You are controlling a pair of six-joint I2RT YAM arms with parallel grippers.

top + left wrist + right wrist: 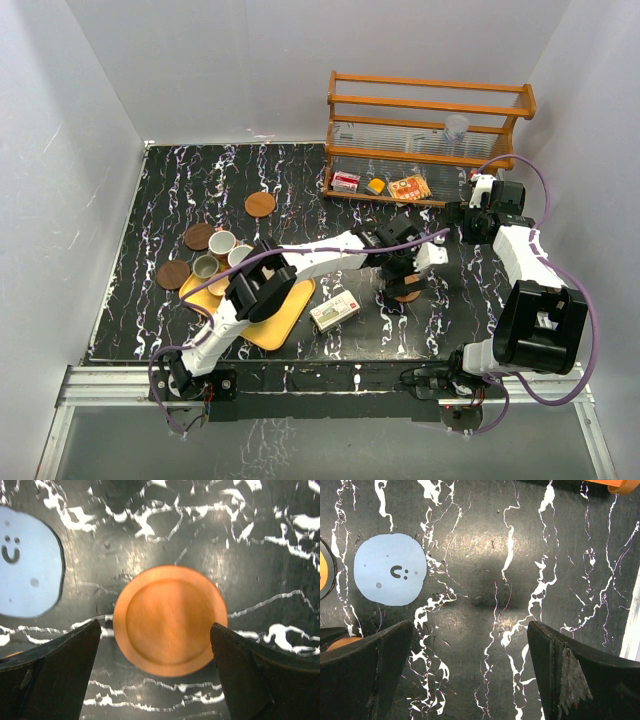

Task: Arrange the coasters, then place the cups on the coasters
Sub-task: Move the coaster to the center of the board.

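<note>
**Two tools wide open, nothing held**

Both arms work the stretch of bench (150, 200) to the right of the yellow tray (275, 325).

The left tool (156, 630) hangs low there, past the small box (335, 313) that sits just right of the tray. Its fingers are spread wide w/ an orange-brown coaster (170, 620) lying flat on the bench btwn them. Neither finger touches it, and there is a gap only on the left side.

A grey-blue coaster (390, 570) lies flat on that same side of the tray. It is apart from the orange-brown one and hidden under the arms in the top view.

The right tool (470, 630) is farther right of the tray again — fingers fully apart over bare bench, gripping nothing.

Most other task items sit on the tray's left and far sides:
- A white cup (221, 242), a grey-green cup (206, 266) and a pale cup (240, 255) cluster upright at the tray's far-left edge. Can't tell if they stand on it or just off it.
- Two dark brown coasters (198, 236) lie flat just beyond that cluster, left of the tray.
- A mid-brown coaster (260, 204) lies alone, well beyond the tray's far edge.

A wooden rack (430, 100) stands far-right of the tray, at the back of the bench.
</note>
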